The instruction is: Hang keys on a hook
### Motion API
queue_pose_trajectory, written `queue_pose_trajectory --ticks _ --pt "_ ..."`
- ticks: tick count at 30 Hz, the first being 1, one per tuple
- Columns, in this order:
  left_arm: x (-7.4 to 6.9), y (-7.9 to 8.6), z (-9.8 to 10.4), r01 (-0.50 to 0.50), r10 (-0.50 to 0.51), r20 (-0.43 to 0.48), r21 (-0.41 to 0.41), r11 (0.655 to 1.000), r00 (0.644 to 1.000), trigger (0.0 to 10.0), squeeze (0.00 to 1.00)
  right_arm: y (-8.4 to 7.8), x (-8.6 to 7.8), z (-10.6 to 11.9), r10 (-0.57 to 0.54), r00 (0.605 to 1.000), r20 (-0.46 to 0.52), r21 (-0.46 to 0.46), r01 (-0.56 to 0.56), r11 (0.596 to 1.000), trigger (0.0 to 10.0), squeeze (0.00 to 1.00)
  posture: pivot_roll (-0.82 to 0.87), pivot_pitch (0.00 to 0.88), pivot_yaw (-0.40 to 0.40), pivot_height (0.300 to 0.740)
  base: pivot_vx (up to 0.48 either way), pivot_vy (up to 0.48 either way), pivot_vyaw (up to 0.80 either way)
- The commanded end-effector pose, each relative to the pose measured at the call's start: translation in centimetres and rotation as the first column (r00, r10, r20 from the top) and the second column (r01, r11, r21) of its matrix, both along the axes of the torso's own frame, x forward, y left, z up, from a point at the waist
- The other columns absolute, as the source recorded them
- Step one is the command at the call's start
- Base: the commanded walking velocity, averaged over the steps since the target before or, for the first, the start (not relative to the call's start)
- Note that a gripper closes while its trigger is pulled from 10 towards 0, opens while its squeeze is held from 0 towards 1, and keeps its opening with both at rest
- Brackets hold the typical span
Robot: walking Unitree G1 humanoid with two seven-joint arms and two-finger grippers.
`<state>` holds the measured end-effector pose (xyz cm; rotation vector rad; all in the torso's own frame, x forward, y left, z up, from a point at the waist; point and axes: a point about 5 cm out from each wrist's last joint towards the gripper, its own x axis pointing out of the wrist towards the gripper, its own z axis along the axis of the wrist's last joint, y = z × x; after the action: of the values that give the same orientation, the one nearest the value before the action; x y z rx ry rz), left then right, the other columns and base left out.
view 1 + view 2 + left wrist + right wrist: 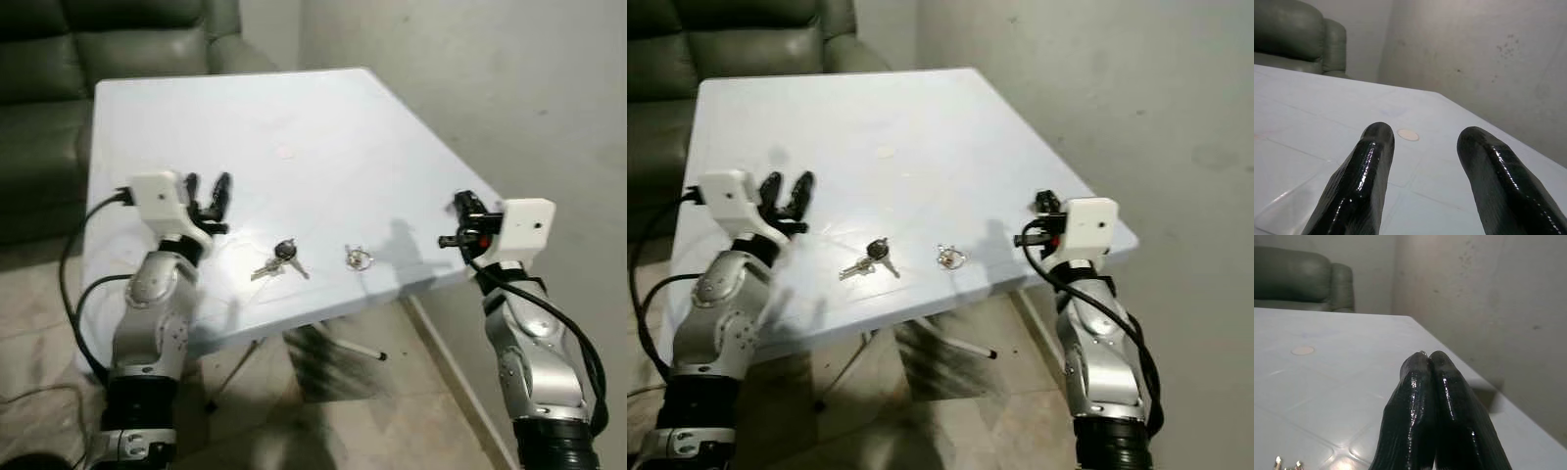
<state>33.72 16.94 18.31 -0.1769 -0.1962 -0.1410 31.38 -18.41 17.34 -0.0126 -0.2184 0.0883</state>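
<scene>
keys (281, 259): near the table (294, 108) front edge; your left gripper (209, 196) spread, right gripper (1425, 363) pressed together. risk: a shallow pinch could slide them off.

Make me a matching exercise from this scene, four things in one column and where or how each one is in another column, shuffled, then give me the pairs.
Things:
1. left end effector
2. right end effector
3. keys
4. sofa

Places or states:
A. lying flat near the white table's front edge
B. fingers pressed together, at the table's right edge
C. behind the table's far left side
D. fingers spread apart, over the table's left side

Pairs: 1-D, 2-B, 3-A, 4-C
</scene>
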Motion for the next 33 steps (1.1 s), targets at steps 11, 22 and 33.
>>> queue_pose_trajectory --ticks 11,22,33 --pt "0.05 -0.34 0.29 0.044 -0.044 0.016 0.008 0.999 0.999 10.0 0.00 0.06 0.07 0.32 0.006 1.000 0.013 -0.013 -0.006 1.000 10.0 0.00 -0.04 0.062 -0.032 0.740 0.000 0.000 -0.77" --pt "0.08 -0.29 0.27 0.066 -0.066 0.010 -0.011 0.998 0.998 10.0 0.00 -0.38 0.00 0.26 -0.006 1.000 0.012 -0.027 0.006 1.000 10.0 0.00 -0.04 0.060 -0.028 0.740 0.000 0.000 -0.77" --pt "0.02 -0.61 -0.02 0.063 -0.063 -0.008 0.004 0.998 0.998 10.0 0.00 -0.02 -0.02 0.12 0.008 1.000 0.009 -0.028 -0.008 1.000 10.0 0.00 -0.03 0.040 -0.038 0.740 0.000 0.000 -0.77"
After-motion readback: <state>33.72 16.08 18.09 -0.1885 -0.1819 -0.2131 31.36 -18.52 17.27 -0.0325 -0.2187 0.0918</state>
